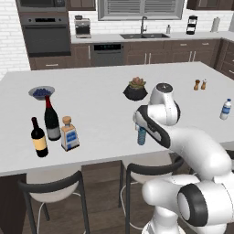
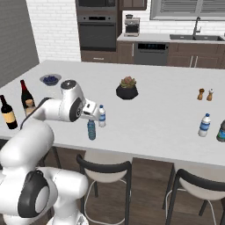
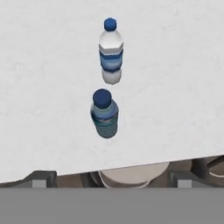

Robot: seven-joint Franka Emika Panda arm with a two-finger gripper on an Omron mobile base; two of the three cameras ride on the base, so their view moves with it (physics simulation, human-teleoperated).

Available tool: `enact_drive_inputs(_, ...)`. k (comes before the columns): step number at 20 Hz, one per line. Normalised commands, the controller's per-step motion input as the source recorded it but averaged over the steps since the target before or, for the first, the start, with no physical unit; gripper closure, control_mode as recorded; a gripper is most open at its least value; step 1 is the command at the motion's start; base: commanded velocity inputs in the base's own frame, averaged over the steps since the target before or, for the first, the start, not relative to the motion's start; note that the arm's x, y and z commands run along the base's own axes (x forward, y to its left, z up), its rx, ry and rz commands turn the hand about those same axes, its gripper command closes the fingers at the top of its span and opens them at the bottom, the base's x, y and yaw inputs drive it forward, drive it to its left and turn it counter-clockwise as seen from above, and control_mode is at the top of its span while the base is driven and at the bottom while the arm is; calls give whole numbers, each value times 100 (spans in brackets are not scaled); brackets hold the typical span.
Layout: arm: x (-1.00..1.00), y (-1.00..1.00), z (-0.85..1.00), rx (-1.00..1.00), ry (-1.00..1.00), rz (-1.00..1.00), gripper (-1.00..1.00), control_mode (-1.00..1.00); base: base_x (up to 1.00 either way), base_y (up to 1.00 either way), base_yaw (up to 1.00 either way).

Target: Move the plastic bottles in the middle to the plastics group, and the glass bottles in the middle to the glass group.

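Two plastic bottles stand near the counter's front edge: a teal-tinted one (image 3: 104, 114) (image 2: 91, 129) (image 1: 141, 136) and, just behind it, a clear one with a blue label (image 3: 110, 50) (image 2: 102, 116). My gripper (image 3: 113, 178) (image 2: 92, 115) (image 1: 138, 128) hovers above the teal bottle, open, with nothing between its wide-apart fingers. At the counter's left the square cork-stoppered glass bottle (image 1: 69, 134) stands beside the glass group, a red-capped wine bottle (image 1: 51, 119) and a shorter yellow-labelled one (image 1: 39, 138). The plastics group, a clear bottle (image 1: 225, 109) (image 2: 204, 125) and a dark teal one, stands at the right.
A potted plant (image 1: 135, 89) sits mid-counter, a bowl of blueberries (image 1: 41, 93) at the left rear, salt and pepper shakers (image 1: 200, 84) at the right rear. Stools (image 2: 105, 169) stand under the front edge. The plastics group's dark teal bottle (image 2: 222, 131) is cut off by the right border.
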Motion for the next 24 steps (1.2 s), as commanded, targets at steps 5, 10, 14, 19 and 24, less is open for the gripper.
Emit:
enact_drive_inputs(5, 32, 0, -10, 0, 0, 4, -100, -100, 0, 0, 0)
enact_drive_inputs(10, 24, 0, -10, 0, 0, 10, -100, -100, 0, 0, 0)
enact_drive_inputs(14, 6, 0, -12, -2, 0, 7, -100, -100, 0, 0, 0)
enact_drive_inputs(19, 4, 0, -25, 0, 0, 4, -100, -100, 0, 0, 0)
enact_drive_inputs(24, 12, 0, -22, 0, 0, 4, -100, -100, 0, 0, 0)
